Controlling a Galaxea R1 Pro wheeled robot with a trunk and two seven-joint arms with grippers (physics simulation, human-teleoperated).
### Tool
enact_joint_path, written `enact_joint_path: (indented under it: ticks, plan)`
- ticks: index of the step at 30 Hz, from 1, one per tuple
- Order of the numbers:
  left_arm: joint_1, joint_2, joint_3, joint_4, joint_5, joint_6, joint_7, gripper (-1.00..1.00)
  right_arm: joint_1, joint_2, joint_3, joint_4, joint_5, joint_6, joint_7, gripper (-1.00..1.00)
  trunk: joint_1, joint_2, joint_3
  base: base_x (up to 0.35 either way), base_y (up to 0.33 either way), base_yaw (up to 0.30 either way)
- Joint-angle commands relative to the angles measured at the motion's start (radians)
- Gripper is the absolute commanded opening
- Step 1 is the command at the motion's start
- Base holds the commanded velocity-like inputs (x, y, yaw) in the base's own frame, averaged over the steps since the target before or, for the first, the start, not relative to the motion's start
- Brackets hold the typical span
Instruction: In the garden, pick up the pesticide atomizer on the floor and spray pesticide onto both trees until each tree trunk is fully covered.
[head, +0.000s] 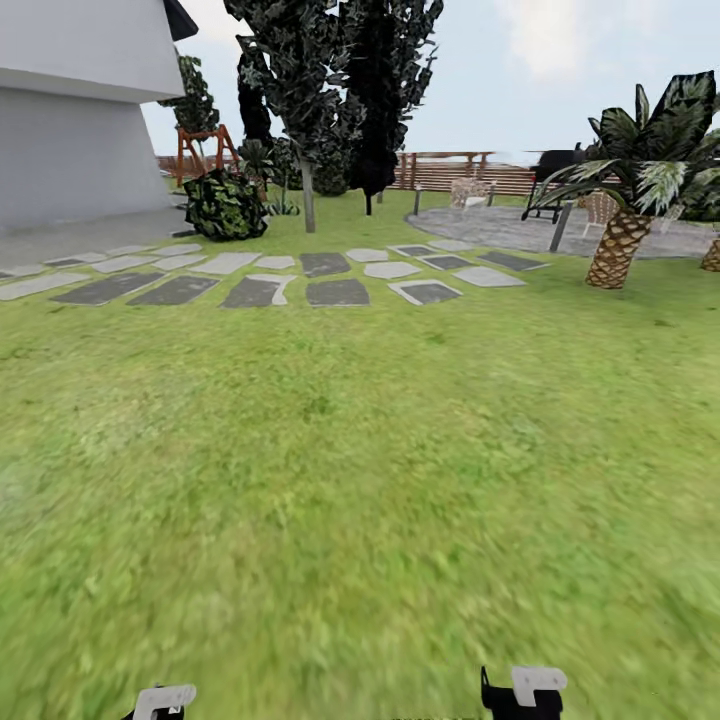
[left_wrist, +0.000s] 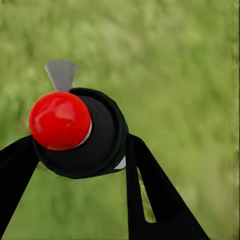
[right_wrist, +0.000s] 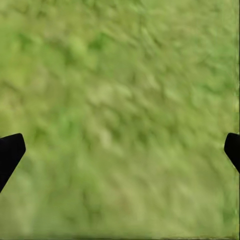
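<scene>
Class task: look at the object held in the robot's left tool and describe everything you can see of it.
The pesticide atomizer is a small, round-bodied black object with a glossy red ball-shaped cap and a grey fan-shaped piece sticking out beyond it. A thin pale band shows where cap meets body. It looks like smooth plastic. It sits between the two black fingers of the left tool, which close against its sides, lifted clear of the blurred grass behind it.

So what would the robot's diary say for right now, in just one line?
left hand: shut on pesticide atomizer, red top | right hand: open over grass | ahead: paving stones, palm
</scene>
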Motion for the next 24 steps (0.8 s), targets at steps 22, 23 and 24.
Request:
enact_joint_path:
  ticks: [22, 23, 24]
  plan:
    - [-0.001, 0.0, 0.009, 0.001, -0.01, -0.004, -0.004, -1.0, 0.0, 0.0, 0.009, 0.0, -0.009, -0.002, -0.001, 1.0, 0.0, 0.0, -0.001, 0.0, -0.278, -0.3]
    - [-0.001, 0.0, 0.009, 0.001, -0.01, -0.004, -0.004, -1.0, 0.0, 0.0, 0.009, 0.0, -0.009, -0.002, -0.001, 1.0, 0.0, 0.0, -0.001, 0.0, -0.278, -0.3]
    - [-0.001, 0.0, 0.009, 0.001, -0.01, -0.004, -0.004, -1.0, 0.0, 0.001, 0.009, 0.0, -0.009, -0.002, -0.001, 1.0, 0.0, 0.0, -0.001, 0.0, -0.278, -0.3]
